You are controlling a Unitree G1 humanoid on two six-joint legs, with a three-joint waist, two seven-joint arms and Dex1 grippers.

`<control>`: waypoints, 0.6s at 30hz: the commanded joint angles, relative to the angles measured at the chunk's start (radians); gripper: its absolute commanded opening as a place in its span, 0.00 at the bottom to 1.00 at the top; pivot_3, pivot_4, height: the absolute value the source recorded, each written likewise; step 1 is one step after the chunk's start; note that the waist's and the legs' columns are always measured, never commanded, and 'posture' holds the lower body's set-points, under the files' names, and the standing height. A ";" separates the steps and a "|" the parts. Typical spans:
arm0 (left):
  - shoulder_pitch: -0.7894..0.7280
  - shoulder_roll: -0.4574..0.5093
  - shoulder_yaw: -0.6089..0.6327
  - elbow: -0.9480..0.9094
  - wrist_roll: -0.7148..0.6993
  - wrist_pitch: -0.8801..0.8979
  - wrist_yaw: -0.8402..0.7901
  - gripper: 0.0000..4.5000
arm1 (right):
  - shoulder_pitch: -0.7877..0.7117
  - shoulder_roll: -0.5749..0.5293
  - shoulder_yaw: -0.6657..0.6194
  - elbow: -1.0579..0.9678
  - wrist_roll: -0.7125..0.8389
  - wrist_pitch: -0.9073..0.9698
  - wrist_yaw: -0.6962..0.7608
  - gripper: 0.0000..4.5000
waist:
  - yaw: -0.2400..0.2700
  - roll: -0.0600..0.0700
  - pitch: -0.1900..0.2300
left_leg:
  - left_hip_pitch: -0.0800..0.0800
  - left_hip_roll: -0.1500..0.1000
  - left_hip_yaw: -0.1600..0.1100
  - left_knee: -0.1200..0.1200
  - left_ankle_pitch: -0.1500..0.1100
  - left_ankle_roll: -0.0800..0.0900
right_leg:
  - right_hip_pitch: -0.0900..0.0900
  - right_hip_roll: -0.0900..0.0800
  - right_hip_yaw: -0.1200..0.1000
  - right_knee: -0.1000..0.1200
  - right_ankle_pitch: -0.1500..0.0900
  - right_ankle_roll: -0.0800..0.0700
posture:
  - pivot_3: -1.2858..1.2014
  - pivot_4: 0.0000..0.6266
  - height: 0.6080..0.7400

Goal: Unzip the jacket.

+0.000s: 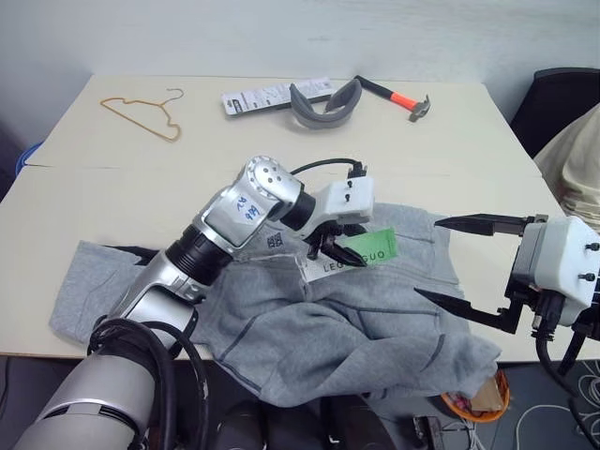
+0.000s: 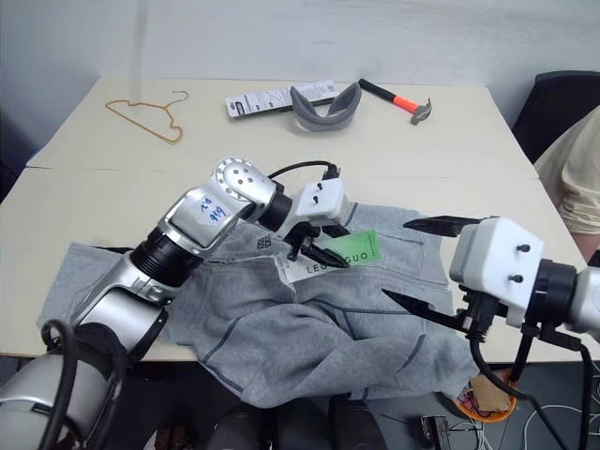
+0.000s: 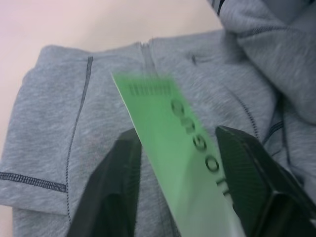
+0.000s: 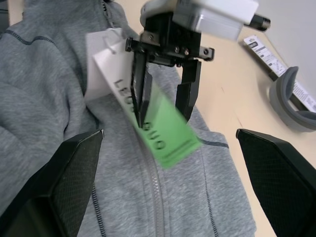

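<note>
A lab: plain table with hammer, hanger.

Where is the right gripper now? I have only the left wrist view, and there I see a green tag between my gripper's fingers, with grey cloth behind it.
Observer: The right gripper hangs open above the jacket, near its edge on the robot's right, and points toward the left gripper.
Operator: Is the green tag the only tag there?
Observer: No. A white tag sits next to the green tag, and dark letters run across both.
Operator: What else lies on the table?
Observer: A hammer and a wire hanger lie on the far side of the table, apart from the jacket.
</note>
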 commanded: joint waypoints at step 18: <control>0.018 0.609 0.045 -0.048 -0.277 -0.255 -0.390 0.62 | -0.014 0.187 0.290 -0.172 0.112 0.176 -0.397 1.00 | -0.003 0.000 0.000 | 0.000 0.003 0.000 -0.001 0.000 -0.002 | -0.002 -0.001 0.000 0.001 -0.001 -0.002 | 0.52 0.24 1.00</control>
